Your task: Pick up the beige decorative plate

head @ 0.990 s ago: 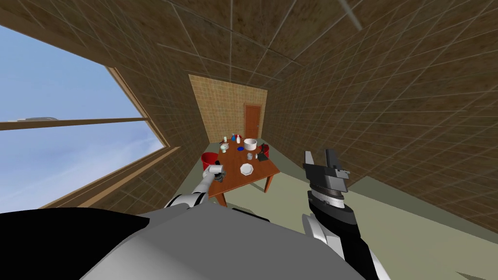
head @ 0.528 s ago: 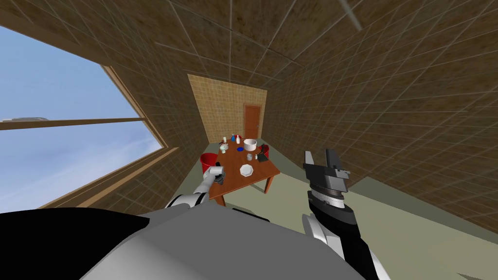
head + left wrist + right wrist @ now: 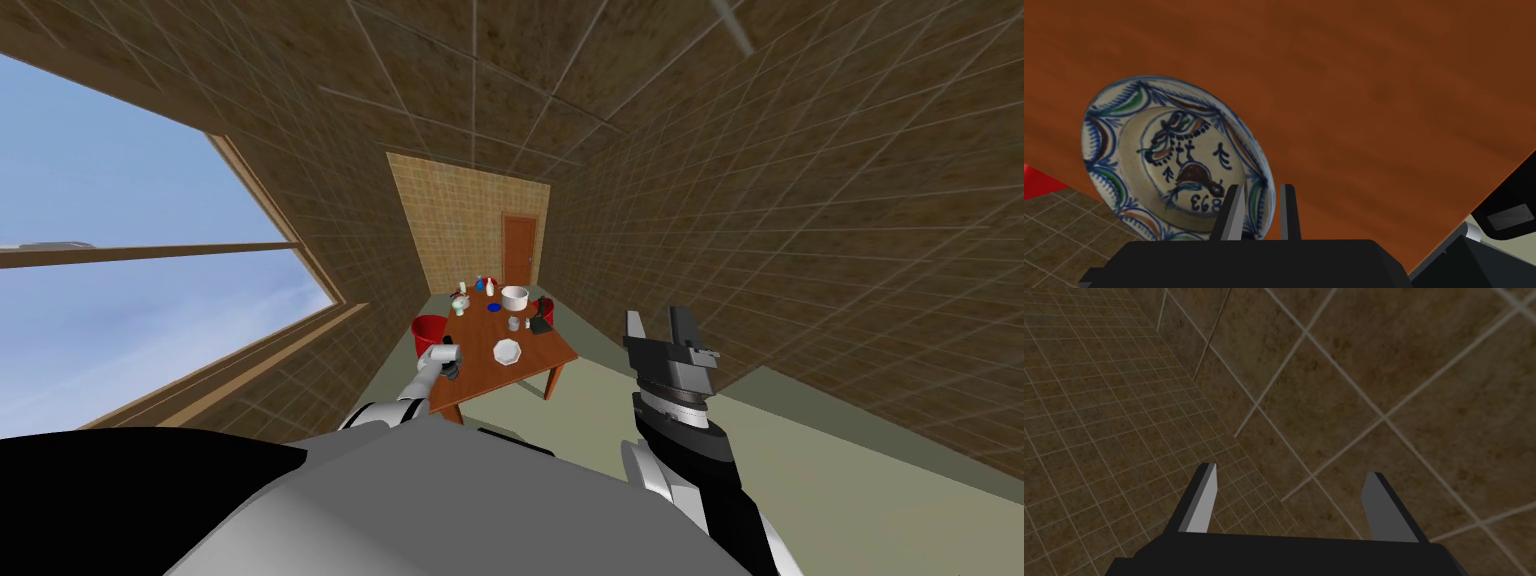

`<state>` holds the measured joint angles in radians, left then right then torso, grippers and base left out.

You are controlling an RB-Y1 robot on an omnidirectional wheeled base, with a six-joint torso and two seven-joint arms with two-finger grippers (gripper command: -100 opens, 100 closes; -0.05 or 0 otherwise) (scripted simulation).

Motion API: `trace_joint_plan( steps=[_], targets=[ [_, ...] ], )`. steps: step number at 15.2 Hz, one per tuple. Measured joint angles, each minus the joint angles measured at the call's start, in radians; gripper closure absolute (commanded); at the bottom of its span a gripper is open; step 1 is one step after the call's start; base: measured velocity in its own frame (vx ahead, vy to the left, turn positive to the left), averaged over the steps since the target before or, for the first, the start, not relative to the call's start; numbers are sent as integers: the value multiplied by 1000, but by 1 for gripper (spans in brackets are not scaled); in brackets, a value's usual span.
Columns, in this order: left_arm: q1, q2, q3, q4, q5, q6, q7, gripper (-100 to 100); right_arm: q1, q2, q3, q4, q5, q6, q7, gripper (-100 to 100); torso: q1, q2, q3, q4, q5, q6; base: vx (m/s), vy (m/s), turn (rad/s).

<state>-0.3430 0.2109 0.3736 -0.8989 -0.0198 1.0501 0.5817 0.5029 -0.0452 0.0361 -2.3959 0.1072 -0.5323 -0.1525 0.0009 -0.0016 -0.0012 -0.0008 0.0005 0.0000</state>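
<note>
Clearly, left claw pinches plate rim over table edge.

The beige plate bears blue, green, brown painting, perhaps a bird; the table is reddish-brown.

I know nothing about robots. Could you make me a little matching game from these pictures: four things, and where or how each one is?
1. plate
2. right jaws
3. bin
4. door

a. in the far wall
b. red, beside the table
c. open, holding nothing
d. pinched at its rim by the left jaws

Pairs: 1-d, 2-c, 3-b, 4-a.
</note>
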Motion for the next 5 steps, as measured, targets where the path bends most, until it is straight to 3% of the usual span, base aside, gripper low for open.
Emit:
trace_joint_plan(
  steps=[5],
  targets=[
    [-20, 7, 3, -27, -3, 49, 8, 100, 0, 0, 0, 0, 0, 0, 0, 0, -1, 4, 2, 1, 0, 0, -52, -3, -29]
  ],
)
